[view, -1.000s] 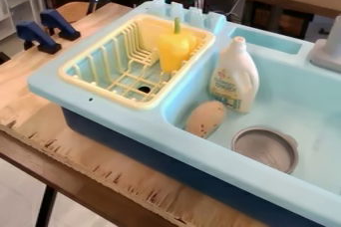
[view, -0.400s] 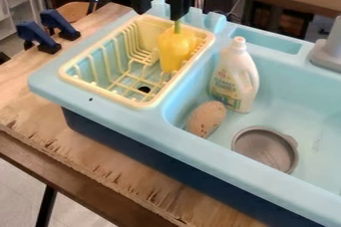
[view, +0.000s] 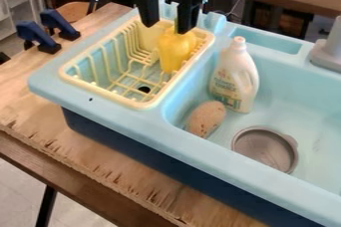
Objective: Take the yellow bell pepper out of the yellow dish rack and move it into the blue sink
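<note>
Above the far part of the rack [view: 142, 105], the end effector [view: 168, 28] is spread wide, empty, by the pepper [view: 174, 53] inside, which is best centred between both fingers [view: 188, 18] before closing.

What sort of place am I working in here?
Probably a lab or workshop with a toy kitchen set up: a light-blue play sink holding a yellow dish rack, and blue clamps on a rough-edged wooden tabletop.
</note>
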